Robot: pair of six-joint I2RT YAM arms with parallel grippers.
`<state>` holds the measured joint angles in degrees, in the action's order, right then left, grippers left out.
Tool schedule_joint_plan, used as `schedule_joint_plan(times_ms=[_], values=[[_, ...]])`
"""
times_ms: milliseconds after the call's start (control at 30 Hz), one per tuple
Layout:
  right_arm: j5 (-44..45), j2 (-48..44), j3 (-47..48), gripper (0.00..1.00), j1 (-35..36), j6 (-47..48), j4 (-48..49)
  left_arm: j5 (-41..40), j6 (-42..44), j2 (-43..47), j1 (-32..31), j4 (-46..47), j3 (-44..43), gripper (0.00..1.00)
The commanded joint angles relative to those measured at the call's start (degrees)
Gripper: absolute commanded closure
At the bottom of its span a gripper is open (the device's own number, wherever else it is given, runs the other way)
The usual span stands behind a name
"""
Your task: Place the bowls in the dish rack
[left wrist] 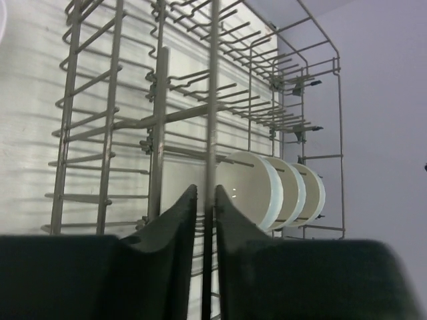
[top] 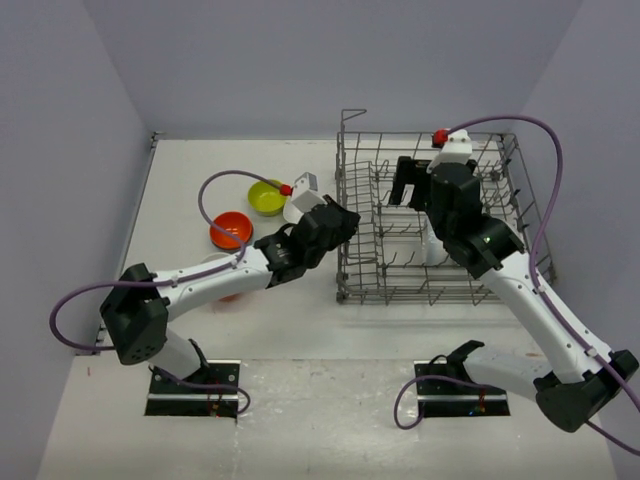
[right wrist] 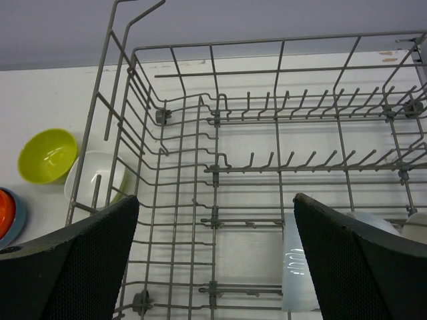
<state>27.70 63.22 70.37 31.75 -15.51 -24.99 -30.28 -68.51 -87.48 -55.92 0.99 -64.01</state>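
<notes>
Right claw hangs wide above the dish rack's open middle rows. Left arm stretches low, its claw pinched to a slit at the rack's left wall.

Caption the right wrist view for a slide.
Right gripper, open, over the dish rack; a white plate stands inside, a yellow-green bowl sits outside.

the white flat table is carrying a large grey metal wire dish rack on its right half. a glossy yellow-green bowl, a glossy orange bowl and a white squarish bowl are sitting just left of the rack.

Lab booth, bare lilac walls
</notes>
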Motion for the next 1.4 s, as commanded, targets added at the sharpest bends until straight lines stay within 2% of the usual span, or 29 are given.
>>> schedule_joint_plan(times_ms=[0, 33, 100, 133, 167, 200, 367, 533, 633, 700, 733, 800, 833, 867, 900, 1067, 1100, 1200, 1367], values=[[-0.6, -0.6, -0.1, 0.01, -0.4, -0.9, 1.7, 0.4, -1.6, -1.1, -0.8, -6.1, 0.5, 0.78], [-0.5, -0.7, 0.0, 0.01, -0.4, -0.8, 1.5, -0.1, -1.2, -0.4, -0.8, -6.1, 0.8, 0.61], [-0.5, -0.9, 0.2, 0.01, -0.4, -0.6, 1.4, -1.0, 0.8, 2.1, -0.8, -6.0, 1.8, 0.40], [-0.5, -1.1, 0.2, 0.01, -0.5, -0.5, 1.4, -1.8, 1.5, 4.1, -0.8, -6.0, 2.0, 0.23], [-0.6, -1.2, 0.3, 0.01, -0.5, -0.6, 1.4, -2.2, 3.5, 5.2, -0.9, -5.9, 2.4, 0.14], [-0.8, -1.2, 0.5, 0.01, -0.5, -0.3, 1.2, -2.4, 5.0, 6.1, -0.9, -5.3, 2.5, 0.00], [-1.5, -1.3, 0.9, 0.01, -0.5, 0.0, 1.3, -1.1, 14.8, 11.4, -0.9, -5.6, 1.1, 0.00], [-0.8, -1.4, 1.4, 0.01, -0.6, -1.1, 1.4, -1.0, 20.2, 17.2, -0.9, -10.0, -0.7, 0.00], [-0.5, -1.5, 1.4, 0.01, -0.6, -1.0, 1.8, -4.9, 24.2, 19.4, -0.7, -15.7, -2.7, 0.00], [-0.5, -1.9, 1.1, 0.01, -0.5, -1.2, 1.8, -9.9, 23.3, 19.3, 0.5, -24.8, -5.6, 0.00], [-0.7, -2.3, 0.7, 0.01, -0.5, -1.5, 1.8, -8.1, 22.4, 18.8, 3.9, -28.8, -6.0, 0.00], [-1.0, -2.8, 0.1, 0.01, -0.5, -2.9, 1.9, -1.6, 21.9, 18.4, 9.9, -31.1, -5.4, 0.00], [-1.7, -3.2, -0.3, 0.01, -0.5, -3.3, 1.9, 1.9, 21.8, 18.5, 16.5, -31.7, -4.3, 0.00], [-2.4, -3.9, -0.6, 0.01, -0.5, -3.6, 1.8, 6.0, 21.8, 18.7, 19.2, -31.8, -2.8, 0.00], [-3.2, -4.4, -0.9, 0.01, -0.5, -3.7, 1.8, 6.8, 21.1, 18.8, 24.1, -32.0, -0.3, 0.00], [-4.9, -8.1, -4.5, 0.01, -0.5, -5.7, 2.1, 11.1, 23.1, 17.8, 36.0, -31.1, 4.0, 0.00], [-5.1, -8.4, -5.1, 0.01, -0.5, -5.7, 2.1, 12.0, 22.2, 17.4, 40.1, -31.1, 4.6, 0.00], [-5.0, -8.8, -6.6, 0.01, -0.5, -5.8, 1.9, 13.8, 22.4, 15.8, 45.0, -31.7, 6.3, 0.00], [-4.6, -8.1, -7.9, 0.01, -0.5, -5.4, 1.1, 12.0, 27.2, 10.0, 48.2, -29.9, 7.2, 0.00]])
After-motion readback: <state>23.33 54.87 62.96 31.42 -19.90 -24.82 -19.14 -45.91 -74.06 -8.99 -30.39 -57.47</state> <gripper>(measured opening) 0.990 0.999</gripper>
